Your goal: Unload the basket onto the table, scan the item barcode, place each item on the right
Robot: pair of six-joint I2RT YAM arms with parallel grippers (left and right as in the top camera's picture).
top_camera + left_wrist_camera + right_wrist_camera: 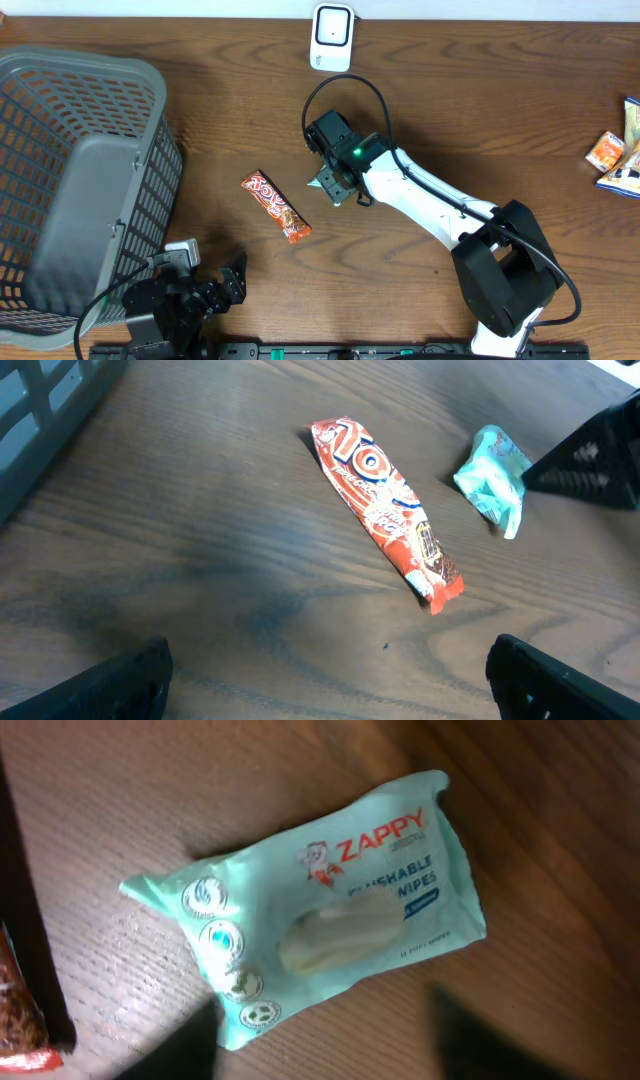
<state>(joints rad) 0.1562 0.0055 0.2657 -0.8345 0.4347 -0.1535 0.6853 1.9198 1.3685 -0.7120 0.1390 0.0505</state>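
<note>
A mint-green wipes pack [320,910] lies flat on the wooden table, printed side up, straight under my right gripper [335,1045]. The dark fingers [175,1045] stand apart, one at the pack's lower corner, and hold nothing. From overhead the pack [327,184] peeks out beside the right gripper [343,170] at mid-table. A red candy bar [277,207] lies just left of it. The white scanner [332,36] stands at the table's far edge. My left gripper [335,690] is open and empty near the front edge, facing the candy bar [385,510] and the wipes pack [492,478].
A large grey mesh basket [60,90] takes up the left side of the table. Several small snack packets [612,152] lie at the far right edge. The right arm [440,205] stretches diagonally from the front right toward the middle.
</note>
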